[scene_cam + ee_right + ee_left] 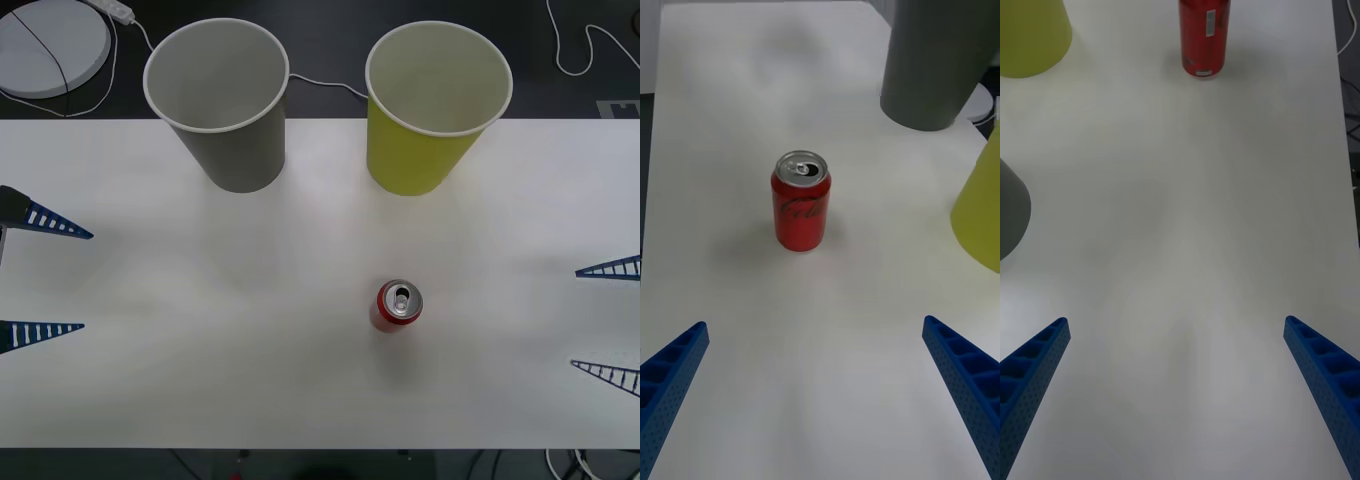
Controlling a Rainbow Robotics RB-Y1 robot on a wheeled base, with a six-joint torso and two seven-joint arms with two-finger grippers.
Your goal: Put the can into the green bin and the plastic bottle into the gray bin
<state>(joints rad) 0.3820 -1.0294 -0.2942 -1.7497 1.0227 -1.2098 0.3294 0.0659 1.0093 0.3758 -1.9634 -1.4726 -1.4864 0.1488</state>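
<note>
At the table's right edge, the right gripper (608, 320) is spread wide; the left gripper (45, 278) likewise, opposite. Between them the can (398, 304) stands upright, its lettering (800, 210) facing right. Farther off stand the gray bin (222, 105) and green bin (432, 110).

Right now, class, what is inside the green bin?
The green bin stands upright at the table's far edge; its pale inner wall is bare as far as the front view reaches. Its floor is hidden by the rim. The can stands outside on the table.
</note>
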